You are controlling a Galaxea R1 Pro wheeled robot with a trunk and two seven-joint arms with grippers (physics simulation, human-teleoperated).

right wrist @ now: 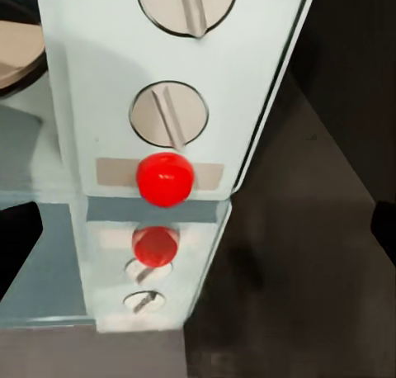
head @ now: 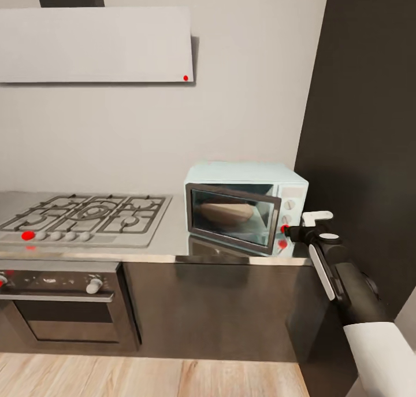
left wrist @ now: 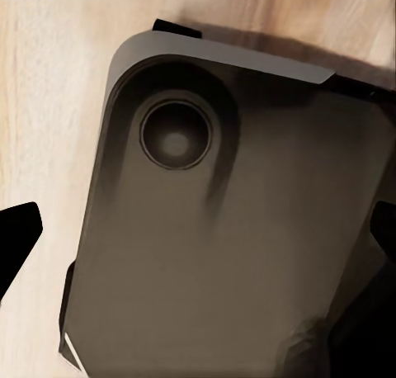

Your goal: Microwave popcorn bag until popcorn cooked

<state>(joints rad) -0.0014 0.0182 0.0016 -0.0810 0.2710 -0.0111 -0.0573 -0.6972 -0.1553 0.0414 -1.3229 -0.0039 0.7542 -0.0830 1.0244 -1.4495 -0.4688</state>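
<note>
The right gripper (head: pixel 294 232) is held at the lower right corner of the microwave (head: pixel 245 212), level with the control panel and just in front of the red button (right wrist: pixel 165 178). Its dark fingers stand wide apart with nothing between them. In the right wrist view the button lies straight ahead along the fingers' line, beneath the lower knob (right wrist: pixel 168 114) and the upper knob (right wrist: pixel 187 5); whether the tip already touches it cannot be told.

The button stays red, which suggests heating is not yet started; the coming move appears to be a short push straight forward. The right arm is clearly the nearer one.

The microwave stands on the glossy grey surface (head: pixel 167 241), right of the gas hob (head: pixel 86 215), its dark glass door (head: pixel 234 219) swung slightly ajar. Behind the glass lies a tan shape, probably the popcorn bag (head: pixel 225 212), inside the chamber.

The left wrist view shows a dark robot base (left wrist: pixel 223 221) over wooden floor (left wrist: pixel 41 106); that gripper's state cannot be told.
</note>
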